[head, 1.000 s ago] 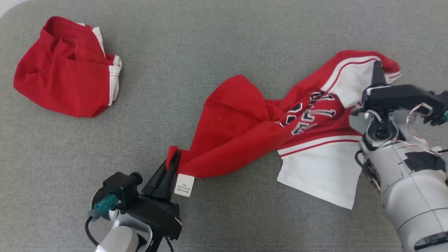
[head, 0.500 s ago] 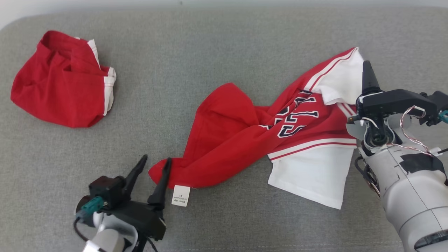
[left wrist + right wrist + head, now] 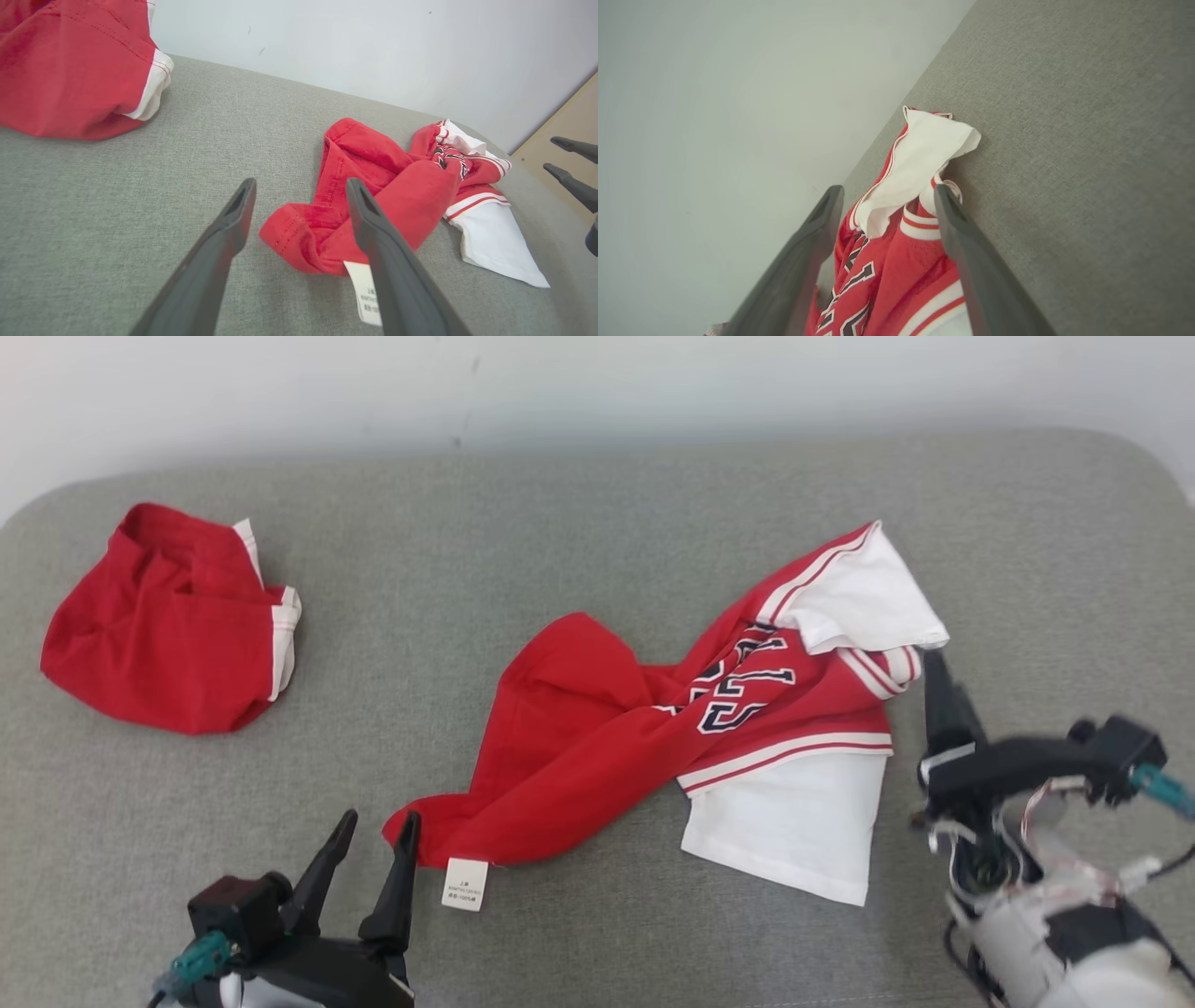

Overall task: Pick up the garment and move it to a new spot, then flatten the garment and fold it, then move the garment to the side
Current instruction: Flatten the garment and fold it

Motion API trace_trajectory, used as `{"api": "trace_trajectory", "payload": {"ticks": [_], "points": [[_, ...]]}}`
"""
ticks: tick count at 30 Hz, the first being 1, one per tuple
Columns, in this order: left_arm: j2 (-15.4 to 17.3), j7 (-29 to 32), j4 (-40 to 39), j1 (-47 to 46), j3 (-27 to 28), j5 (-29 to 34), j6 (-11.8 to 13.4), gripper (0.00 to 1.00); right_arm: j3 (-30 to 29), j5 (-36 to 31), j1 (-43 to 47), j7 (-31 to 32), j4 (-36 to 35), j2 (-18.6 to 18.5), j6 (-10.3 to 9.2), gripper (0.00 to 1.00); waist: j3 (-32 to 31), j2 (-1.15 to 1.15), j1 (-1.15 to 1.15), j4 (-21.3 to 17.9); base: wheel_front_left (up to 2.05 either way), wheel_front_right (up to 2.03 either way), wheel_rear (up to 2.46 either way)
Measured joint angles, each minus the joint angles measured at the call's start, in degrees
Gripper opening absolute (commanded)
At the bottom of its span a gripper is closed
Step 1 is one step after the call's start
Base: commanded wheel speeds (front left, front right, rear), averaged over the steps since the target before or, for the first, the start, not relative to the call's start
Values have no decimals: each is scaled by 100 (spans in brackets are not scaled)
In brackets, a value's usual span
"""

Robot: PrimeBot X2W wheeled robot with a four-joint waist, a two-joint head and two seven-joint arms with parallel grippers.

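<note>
While both hands sit along the near edge of the grey cushion (image 3: 597, 495), neither has hold of anything. Left hand (image 3: 379, 819), by the near left corner, has its two fingers spread apart, one tip just beside the red hem corner of the garment (image 3: 597, 747), where a white care label (image 3: 465, 885) lies flat on the cushion. Right hand (image 3: 888, 189), toward the near right corner, also has its fingers parted, just beside the garment's right end. Crumpled and twisted, the red-and-white jersey with dark lettering stretches from that hem corner across the cushion's middle toward the right, a white sleeve (image 3: 864, 602) folded over at its far end. Well apart, near the far left corner, lies a second red garment (image 3: 159, 635), bunched. Beyond the far edge stands a pale wall (image 3: 597, 383).
</note>
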Motion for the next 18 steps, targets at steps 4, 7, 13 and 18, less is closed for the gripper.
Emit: {"api": "trace_trajectory", "payload": {"ticks": [4,7,13,18], "points": [[-8,0,-143,190,43,-13,7,100,86,-92,615,-103,-464,-126,0,100,-138,0,0,-100,0,0,0],[-15,0,-242,265,70,-13,22,100,274,-314,1062,-124,-848,-224,0,100,-217,0,0,-168,0,0,0],[-25,0,-414,359,116,-5,70,100,576,-954,1745,-177,-1459,-383,0,100,-331,0,0,-239,0,0,0],[-60,0,-512,492,132,23,160,100,561,-1490,2102,-177,-1889,-456,-13,100,-360,0,0,-257,0,0,0]]}}
